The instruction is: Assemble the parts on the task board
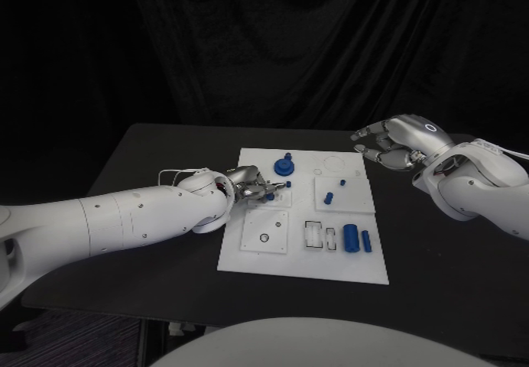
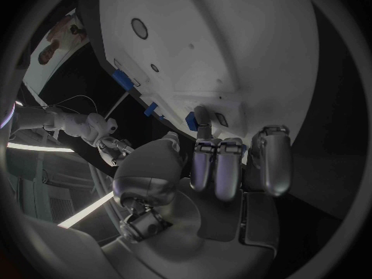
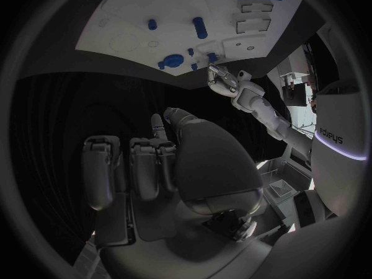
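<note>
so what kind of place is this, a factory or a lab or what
Most likely a robotics lab or demo booth, not a factory. A white task board with small blue parts lies on a black table before a dark curtain, and the left hand works at the board.

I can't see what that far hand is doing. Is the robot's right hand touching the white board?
Apart. In the head view the right hand hangs past the white board's far right corner, well above the board.
</note>
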